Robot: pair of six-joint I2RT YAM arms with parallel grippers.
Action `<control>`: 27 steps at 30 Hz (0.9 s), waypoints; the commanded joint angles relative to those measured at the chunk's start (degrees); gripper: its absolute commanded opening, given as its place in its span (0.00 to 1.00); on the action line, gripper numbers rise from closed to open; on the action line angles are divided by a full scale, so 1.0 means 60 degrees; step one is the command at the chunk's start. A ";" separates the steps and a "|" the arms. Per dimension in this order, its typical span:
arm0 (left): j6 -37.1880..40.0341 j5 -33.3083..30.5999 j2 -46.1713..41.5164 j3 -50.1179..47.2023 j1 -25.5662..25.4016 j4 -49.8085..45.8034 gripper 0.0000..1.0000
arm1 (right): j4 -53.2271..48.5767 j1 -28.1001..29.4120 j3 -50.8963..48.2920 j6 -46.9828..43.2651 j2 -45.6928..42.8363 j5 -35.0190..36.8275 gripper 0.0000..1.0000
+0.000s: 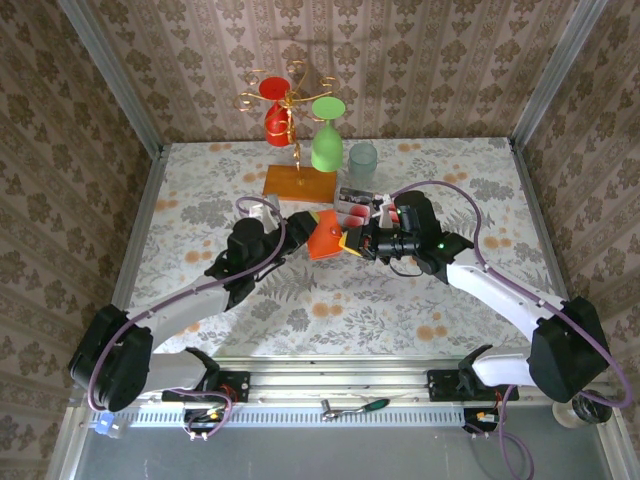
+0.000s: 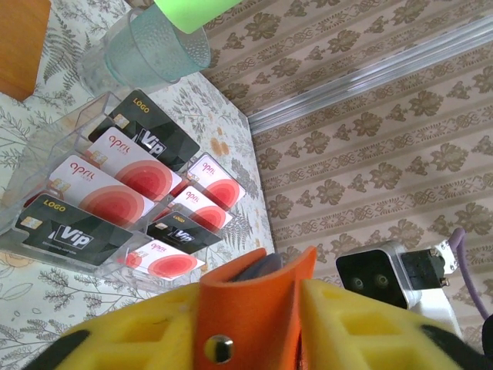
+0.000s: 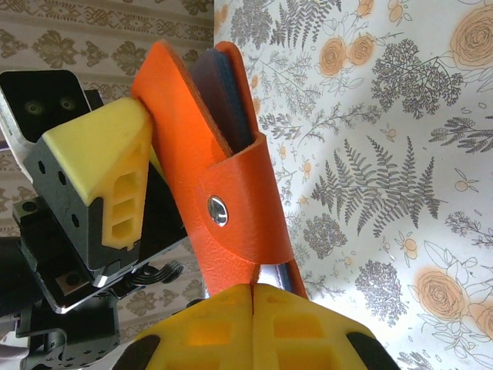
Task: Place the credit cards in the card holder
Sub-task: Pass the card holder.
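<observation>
- Top external: The left gripper (image 1: 303, 235) and the right gripper (image 1: 350, 241) are meeting tip to tip over the middle of the floral table (image 1: 200, 200). The orange card holder (image 1: 325, 240) is sitting tilted between their fingertips. The credit cards (image 1: 355, 212) are resting in a clear tray (image 1: 352, 195) just beyond both sets of fingers. The wooden base (image 1: 298, 182) of the glass rack is standing farther out.
- Left wrist: The left gripper (image 2: 250, 327) is clamping the card holder (image 2: 246, 297). The orange leather is filling the gap between the yellow pads, and its metal stud is facing the camera. Ahead of the fingertips and to their left, the credit cards (image 2: 115, 196) are leaning in rows in the clear tray (image 2: 46, 139), with black cards (image 2: 150, 139) among them. A pale tumbler (image 2: 154, 46) is standing past the tray, and a green glass (image 2: 192, 8) is hanging upside down from the rack.
- Right wrist: The right gripper (image 3: 254, 308) is pinching its fingers tight on the lower end of the card holder (image 3: 231, 193). The holder is rising ahead of the fingers, its open mouth pointing away and a dark lining showing. A yellow finger (image 3: 100, 166) of the left gripper is pressing against the holder's left face.
</observation>
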 commanded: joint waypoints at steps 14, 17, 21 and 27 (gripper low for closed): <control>0.0417 -0.0050 0.0277 -0.0628 0.0093 0.0317 0.00 | -0.3861 -0.0744 0.0871 -0.3868 -0.0574 0.2545 0.47; 0.0472 -0.0064 0.0288 -0.0590 0.0056 0.0261 0.00 | -0.4144 -0.0532 0.1211 -0.4383 -0.0377 0.3068 0.47; 0.0453 -0.0234 0.0350 -0.0486 -0.0103 0.0215 0.00 | -0.4106 0.0030 0.1611 -0.4612 0.0071 0.3536 0.47; 0.0507 -0.0532 0.0535 -0.0332 -0.0425 0.0199 0.00 | -0.4119 0.0919 0.2402 -0.4835 0.0820 0.4037 0.49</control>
